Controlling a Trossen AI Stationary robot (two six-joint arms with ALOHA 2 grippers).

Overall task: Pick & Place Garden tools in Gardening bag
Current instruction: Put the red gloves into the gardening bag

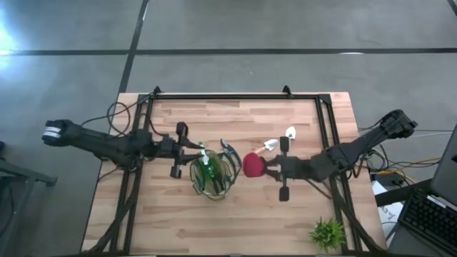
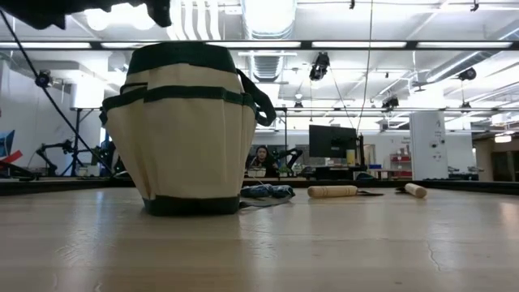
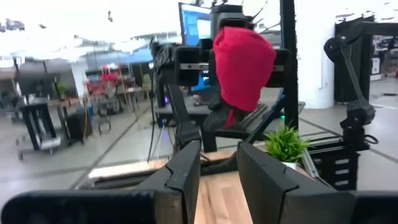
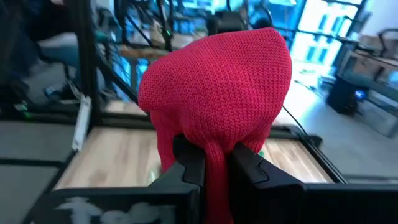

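Observation:
The olive-tan gardening bag (image 1: 213, 177) (image 2: 190, 130) stands on its base at mid-table, a green-and-white tool (image 1: 207, 168) sticking into it. My left gripper (image 1: 194, 151) (image 3: 219, 152) hovers open at the bag's left rim, nothing between its fingers. My right gripper (image 1: 265, 165) (image 4: 214, 155) is to the right of the bag, shut on a red knitted piece (image 1: 252, 164) (image 3: 242, 62). A pale trowel (image 1: 280, 140) with a wooden handle (image 2: 332, 191) lies flat behind the right gripper. Dark shears (image 1: 230, 151) lie at the bag's far right side. My right gripper pinches the red piece by its narrow gathered end (image 4: 214, 183) between the two fingers. The fingers lie about level and come from the table's right side. The rest of the piece bulges out ahead of the fingertips (image 4: 217, 87), lifted clear of the table.
A small green plant (image 1: 328, 232) (image 3: 285, 142) stands near the front right corner. A second wooden handle (image 2: 415, 190) lies on the table at the right. A black frame (image 1: 221, 96) borders the table's far edge and sides. Bare wood lies in front of the bag.

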